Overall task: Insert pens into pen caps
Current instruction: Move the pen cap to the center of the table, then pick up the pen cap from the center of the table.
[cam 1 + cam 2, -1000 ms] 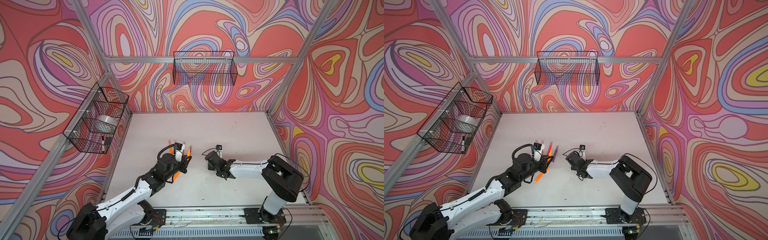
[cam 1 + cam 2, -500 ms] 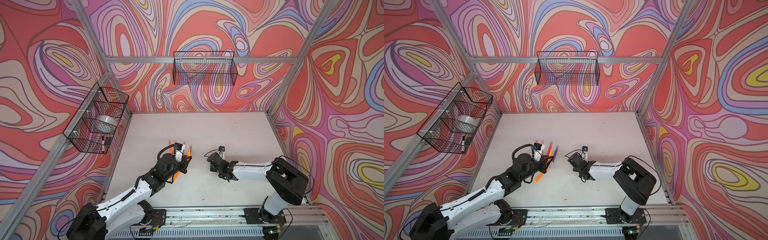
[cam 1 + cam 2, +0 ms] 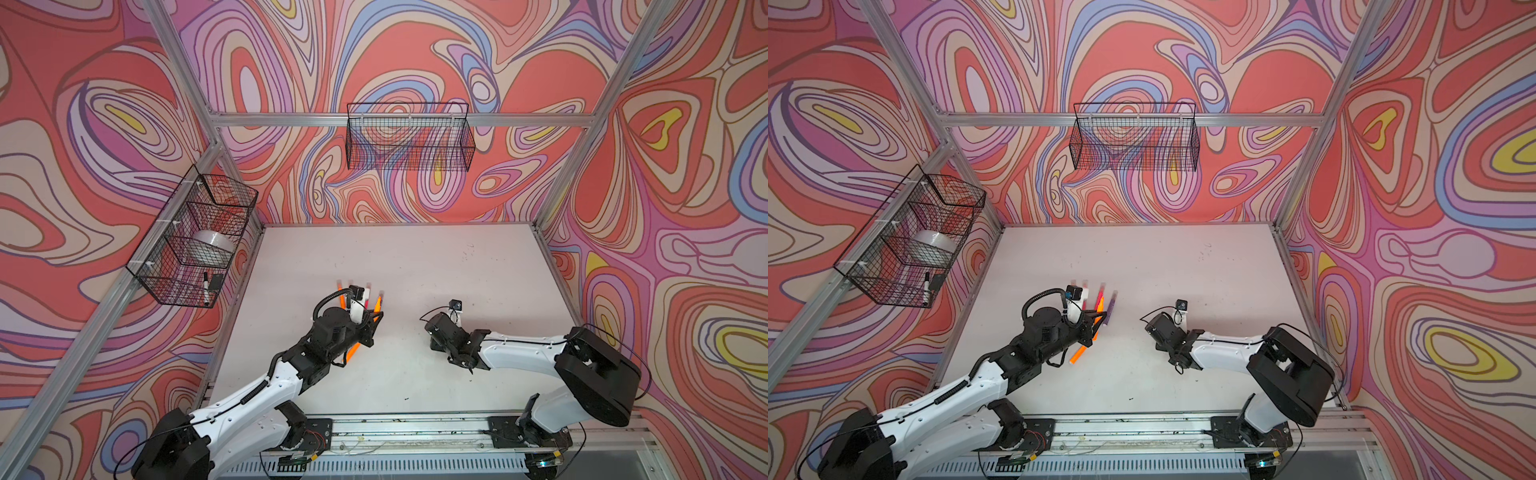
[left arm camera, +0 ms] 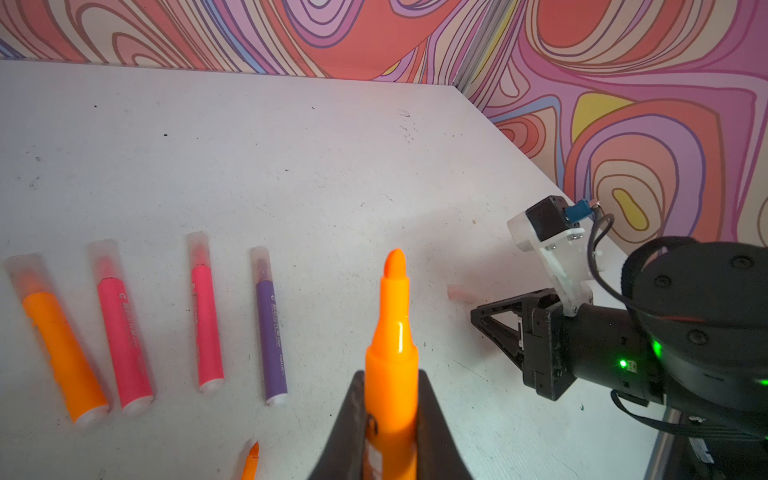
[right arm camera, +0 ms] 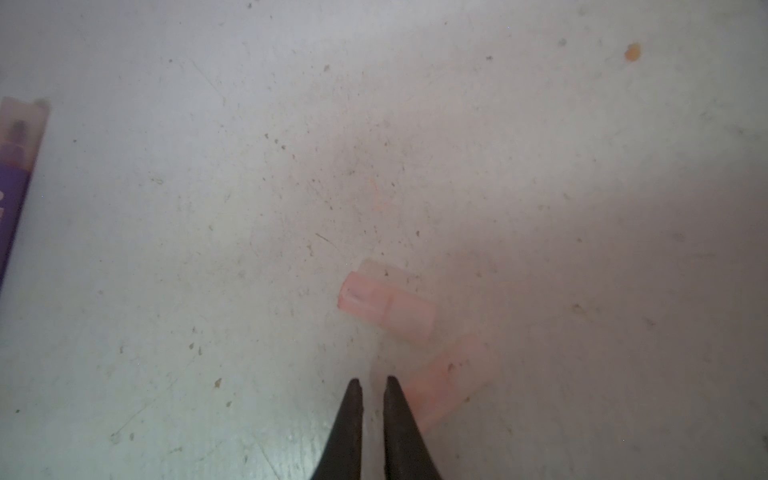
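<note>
well, the left gripper (image 4: 390, 384) is clenched on an uncapped orange pen (image 4: 392, 316), gripping the barrel just behind the collar, with the tip bare and pointing away. the right gripper (image 5: 371, 384) is pinched together on nothing, low over the table (image 5: 166, 208), and two loose pen caps (image 5: 386, 301) lie just beside its tips. those caps look light, hard and slick, likely to roll or skid if nudged; best taken across the middle, open end left clear. four capped pens (image 4: 124, 328) lie in a row nearby
</note>
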### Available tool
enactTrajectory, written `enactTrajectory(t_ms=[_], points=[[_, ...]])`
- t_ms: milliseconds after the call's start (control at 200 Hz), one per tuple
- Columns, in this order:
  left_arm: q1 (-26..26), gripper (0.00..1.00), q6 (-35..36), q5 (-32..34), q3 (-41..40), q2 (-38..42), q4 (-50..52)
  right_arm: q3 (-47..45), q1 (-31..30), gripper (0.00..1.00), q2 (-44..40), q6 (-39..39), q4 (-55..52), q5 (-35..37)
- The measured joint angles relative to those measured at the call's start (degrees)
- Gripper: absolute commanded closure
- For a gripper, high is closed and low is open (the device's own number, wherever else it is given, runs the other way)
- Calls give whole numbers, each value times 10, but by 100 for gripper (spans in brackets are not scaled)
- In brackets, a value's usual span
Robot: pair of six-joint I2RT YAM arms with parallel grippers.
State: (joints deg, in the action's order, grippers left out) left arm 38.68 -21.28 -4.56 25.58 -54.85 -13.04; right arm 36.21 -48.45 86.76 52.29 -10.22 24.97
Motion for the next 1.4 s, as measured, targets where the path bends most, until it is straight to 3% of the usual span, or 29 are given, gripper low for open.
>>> enactTrajectory(t_ms=[581,866,1087,1397], points=[[0,100,0,-4,0,0,0,-4,0,79,-22,12,-66,30],[0,100,0,-13,0,-1,0,32,0,65,-63,-17,-93,31],[0,100,1,-45,0,-12,0,89,26,63,-5,-47,-122,38],[0,100,7,-64,0,-12,0,81,67,62,13,-77,-121,19]])
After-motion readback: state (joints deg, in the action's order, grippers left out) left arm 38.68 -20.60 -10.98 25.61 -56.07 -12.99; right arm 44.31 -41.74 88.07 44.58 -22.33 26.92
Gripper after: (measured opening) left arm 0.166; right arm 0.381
